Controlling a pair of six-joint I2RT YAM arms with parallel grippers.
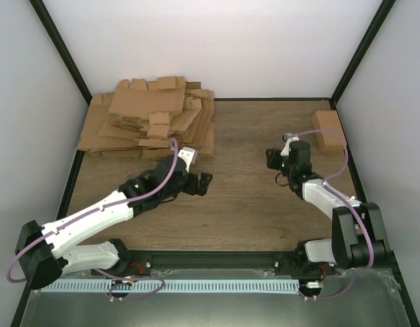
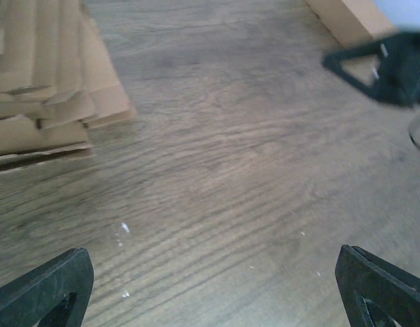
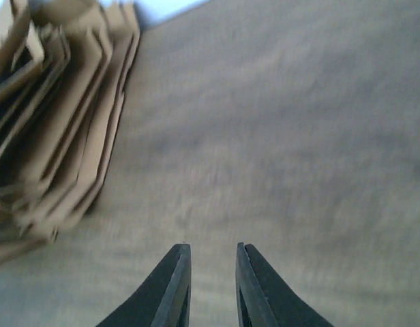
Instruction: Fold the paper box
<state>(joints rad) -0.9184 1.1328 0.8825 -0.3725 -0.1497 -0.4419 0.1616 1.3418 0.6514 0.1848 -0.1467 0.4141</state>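
Observation:
A small brown cardboard carton [image 1: 327, 129] lies at the back right of the table; its edge also shows in the left wrist view [image 2: 346, 20]. My left gripper [image 1: 200, 182] is open wide and empty, well above bare wood [image 2: 213, 286], just in front of the pile of flat blanks. My right gripper [image 1: 273, 158] is left of the carton and apart from it. Its jaws stand a narrow gap apart with nothing between them [image 3: 213, 248]. It also shows blurred in the left wrist view [image 2: 394, 65].
A big pile of flat brown cardboard blanks [image 1: 152, 119] fills the back left; it shows in the left wrist view [image 2: 39, 82] and the right wrist view [image 3: 53, 122]. A black frame and white walls enclose the wooden table [image 1: 244, 204].

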